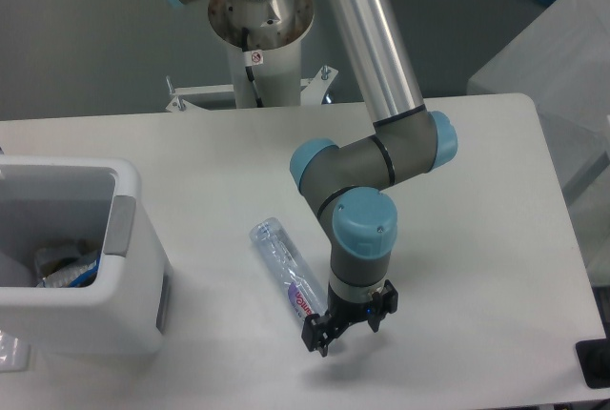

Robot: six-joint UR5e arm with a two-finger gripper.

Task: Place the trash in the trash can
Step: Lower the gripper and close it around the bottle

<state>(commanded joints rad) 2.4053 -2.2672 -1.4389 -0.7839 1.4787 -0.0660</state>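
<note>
Here the bottle (286,272) lies with its labelled end at the gripper (345,326).

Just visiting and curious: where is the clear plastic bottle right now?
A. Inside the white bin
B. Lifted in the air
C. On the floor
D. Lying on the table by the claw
D: the bottle lies flat on the table, its labelled end beside the claw.

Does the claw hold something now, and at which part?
No, it holds nothing. The claw is down at the labelled end of the clear plastic bottle lying on the table, but it is open and empty.
</note>
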